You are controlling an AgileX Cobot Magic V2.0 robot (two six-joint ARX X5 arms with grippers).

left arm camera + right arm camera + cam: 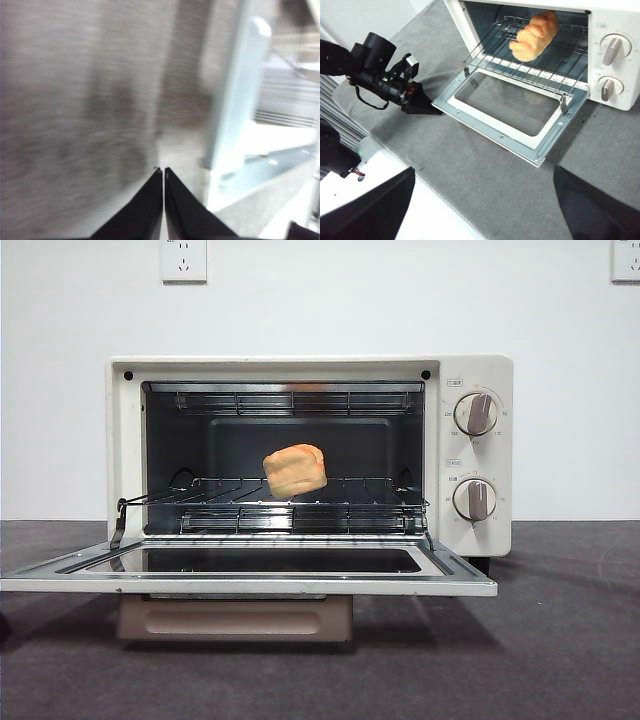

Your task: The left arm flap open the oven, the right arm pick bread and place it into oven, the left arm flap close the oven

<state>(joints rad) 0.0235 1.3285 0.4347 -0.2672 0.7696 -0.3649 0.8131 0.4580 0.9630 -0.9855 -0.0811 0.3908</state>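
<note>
The cream-white oven (480, 370) stands with its door (250, 585) folded down flat. The golden bread (295, 470) lies on the wire rack inside, also seen from the right wrist as bread (535, 35) in the oven (615, 25). My left gripper (163, 172) is shut on nothing, low over the cloth beside the door's edge (235, 100). In the right wrist view, the left gripper (432, 111) points at the door's left corner (440, 102). My right gripper (484, 170) is open and empty, held high and back from the oven. Neither gripper shows in the front view.
Grey cloth (560, 640) covers the table around the oven. The door's beige handle (235, 620) hangs under the open door. The cloth ends at a white table edge (385, 165) near the right arm. Two wall sockets (183, 258) sit on the white wall behind.
</note>
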